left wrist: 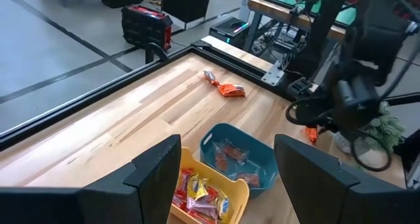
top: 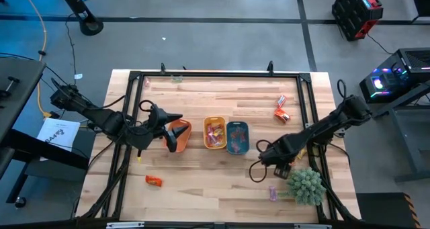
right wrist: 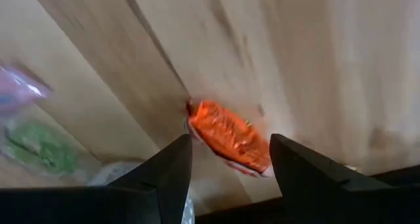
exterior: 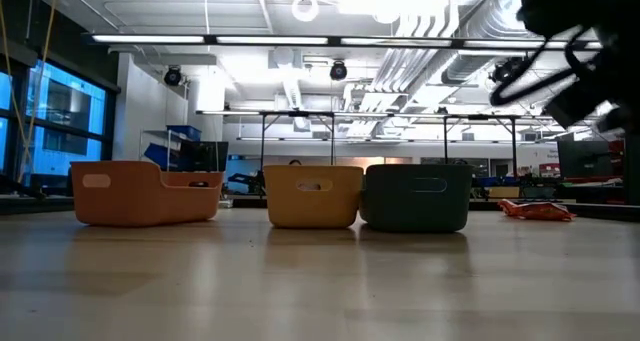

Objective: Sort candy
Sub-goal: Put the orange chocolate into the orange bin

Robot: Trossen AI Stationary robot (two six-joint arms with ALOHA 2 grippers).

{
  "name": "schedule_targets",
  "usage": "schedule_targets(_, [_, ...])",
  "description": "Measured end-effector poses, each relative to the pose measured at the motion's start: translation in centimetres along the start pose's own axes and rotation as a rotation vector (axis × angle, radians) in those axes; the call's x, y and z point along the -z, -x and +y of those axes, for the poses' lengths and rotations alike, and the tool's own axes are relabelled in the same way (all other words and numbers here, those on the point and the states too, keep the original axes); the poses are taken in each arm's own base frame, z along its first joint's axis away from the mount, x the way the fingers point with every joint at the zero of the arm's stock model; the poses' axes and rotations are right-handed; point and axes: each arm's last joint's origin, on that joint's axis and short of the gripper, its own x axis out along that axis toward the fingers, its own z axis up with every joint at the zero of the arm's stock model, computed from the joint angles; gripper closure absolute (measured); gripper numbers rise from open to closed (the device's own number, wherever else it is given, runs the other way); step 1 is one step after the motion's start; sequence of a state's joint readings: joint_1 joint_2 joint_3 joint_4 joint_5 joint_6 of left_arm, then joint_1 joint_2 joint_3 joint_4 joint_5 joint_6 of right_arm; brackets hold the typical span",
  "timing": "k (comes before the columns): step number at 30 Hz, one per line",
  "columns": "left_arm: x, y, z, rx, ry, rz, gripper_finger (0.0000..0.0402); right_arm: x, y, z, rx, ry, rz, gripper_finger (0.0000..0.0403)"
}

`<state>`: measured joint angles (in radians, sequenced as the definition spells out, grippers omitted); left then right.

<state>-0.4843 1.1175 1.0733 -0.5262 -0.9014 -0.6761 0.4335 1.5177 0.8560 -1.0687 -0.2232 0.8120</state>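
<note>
Our right tool (right wrist: 226,161), open and empty, hangs over an orange candy (right wrist: 230,137) on the counter (top: 201,182) near the plant (top: 306,185); we should straddle it squarely before closing.

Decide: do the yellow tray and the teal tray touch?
Touching. In the low view the yellow tray and teal tray meet with no gap between their walls.
</note>
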Motion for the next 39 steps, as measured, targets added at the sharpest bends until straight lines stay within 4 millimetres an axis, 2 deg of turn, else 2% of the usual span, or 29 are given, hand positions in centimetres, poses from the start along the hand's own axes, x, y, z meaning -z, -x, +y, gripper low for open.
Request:
schedule_targets(4, [0.0,0.0,0.0,0.003,0.000,0.002,0.0166,0.3,-1.4,-0.3,-0.047,0.010,0.055,0.0203])
schedule_targets(11, [0.0,0.0,0.0,0.005,0.001,0.003,0.0166,0.2,-3.3,-0.7,-0.075,0.003,0.012,0.0211])
schedule_targets(14, [-0.1,0.0,0.0,0.008,0.005,-0.001,0.0166,0.1,-3.4,-0.8,-0.035,-0.039,-0.026,0.0254])
schedule_targets(17, [-0.4,0.3,0.1,0.019,-0.003,-0.015,0.0166,-0.1,-2.9,-0.6,-0.023,-0.046,-0.062,0.0340])
schedule_targets(19, [-1.0,0.7,0.3,0.040,0.009,-0.043,0.0166,-0.5,-1.9,0.1,-0.046,-0.031,-0.101,0.0382])
schedule_targets(21, [-1.9,1.3,0.6,0.067,0.029,-0.084,0.0166,-1.0,-0.2,0.9,-0.071,-0.010,-0.149,0.0381])
schedule_targets(24, [-3.2,2.3,1.2,0.098,0.043,-0.147,0.0166,-1.9,3.4,2.5,-0.110,0.050,-0.283,0.0377])
schedule_targets(28, [-4.3,3.3,2.1,0.084,0.046,-0.216,0.0166,-3.9,8.7,4.3,-0.192,0.114,-0.597,0.0395])
schedule_targets(31, [-4.7,3.7,2.4,0.070,0.042,-0.238,0.0166,-6.2,11.9,4.6,-0.265,0.108,-0.883,0.0393])
schedule_targets(34, [-4.8,3.8,2.5,0.065,0.047,-0.244,0.0166,-9.3,13.7,4.1,-0.358,0.059,-1.098,0.0391])
schedule_targets(39, [-4.7,3.8,2.4,0.094,0.062,-0.233,0.0166,-15.1,14.2,3.2,-0.526,0.004,-1.312,0.0390])
